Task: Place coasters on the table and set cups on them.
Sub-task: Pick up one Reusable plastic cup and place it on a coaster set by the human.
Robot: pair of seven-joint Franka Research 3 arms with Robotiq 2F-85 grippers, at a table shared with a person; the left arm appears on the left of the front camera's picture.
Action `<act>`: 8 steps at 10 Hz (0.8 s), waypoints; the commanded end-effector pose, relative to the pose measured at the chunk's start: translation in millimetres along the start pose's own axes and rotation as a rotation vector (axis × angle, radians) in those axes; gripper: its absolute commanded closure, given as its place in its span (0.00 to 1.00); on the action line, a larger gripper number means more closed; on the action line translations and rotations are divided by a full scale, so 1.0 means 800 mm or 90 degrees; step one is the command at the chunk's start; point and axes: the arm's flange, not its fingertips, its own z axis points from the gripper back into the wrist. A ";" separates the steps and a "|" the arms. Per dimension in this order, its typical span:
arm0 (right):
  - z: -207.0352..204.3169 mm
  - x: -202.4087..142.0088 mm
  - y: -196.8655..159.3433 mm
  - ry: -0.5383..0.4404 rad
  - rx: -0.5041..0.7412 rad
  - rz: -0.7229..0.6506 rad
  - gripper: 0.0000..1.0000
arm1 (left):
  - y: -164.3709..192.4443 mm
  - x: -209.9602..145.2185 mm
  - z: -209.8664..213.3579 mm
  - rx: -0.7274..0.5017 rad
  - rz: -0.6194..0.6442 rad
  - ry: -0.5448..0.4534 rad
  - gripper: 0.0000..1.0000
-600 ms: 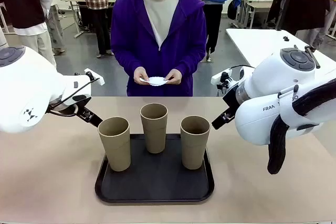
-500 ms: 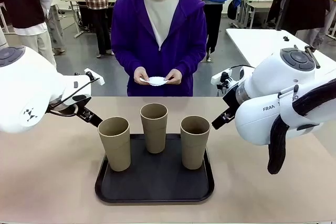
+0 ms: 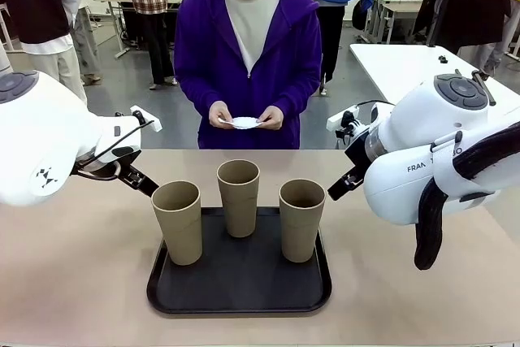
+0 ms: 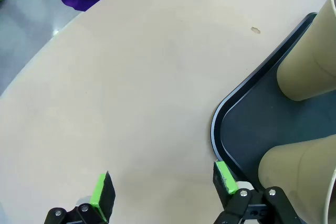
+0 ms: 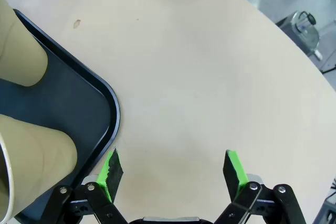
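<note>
Just beside the left gripper [image 4: 163,182], jaws wide and empty, the cups [image 3: 238,197] stand on the black tray [image 3: 240,294]. The right gripper [image 5: 173,167] is spread wide too, flanking the tray's other side. Far across the table [image 3: 81,282], the person's hands [image 3: 269,118] hold the coasters [image 3: 243,123], maybe a stack, hard to tell. Cups look light, stiff and matte, so I'd pinch mid-wall. The doilies are flimsy paper.

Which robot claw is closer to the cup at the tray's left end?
Left. The left gripper hangs beside the tray corner by that cup; the right gripper hangs off the tray's opposite side.
</note>
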 end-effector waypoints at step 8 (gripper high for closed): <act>0.000 0.000 0.000 0.000 0.000 0.000 0.00 | 0.000 0.000 0.000 0.000 0.000 0.000 0.00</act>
